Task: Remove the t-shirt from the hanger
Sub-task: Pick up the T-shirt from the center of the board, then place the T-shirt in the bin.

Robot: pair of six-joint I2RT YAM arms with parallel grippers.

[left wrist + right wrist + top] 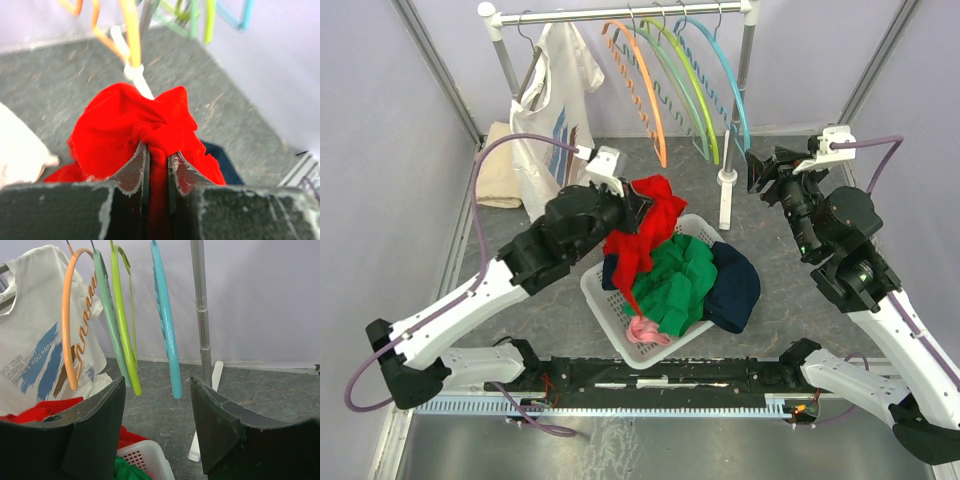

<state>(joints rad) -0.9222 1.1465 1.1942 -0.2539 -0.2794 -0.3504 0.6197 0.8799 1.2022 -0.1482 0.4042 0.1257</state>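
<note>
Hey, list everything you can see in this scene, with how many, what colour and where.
Clothes rack: one, white and grey, at the back.
T-shirt: one, white with blue print, hung at the rail's left end.
Empty hangers: four, orange, green, lime, blue, on the rail.
Basket: one, white, centre.
Garments: four, red, green, navy, pink, heaped in the basket.
Cloth: one, beige, floor, back left.
Left gripper: shut on the red garment.
Right gripper: open, empty, raised at right.
</note>
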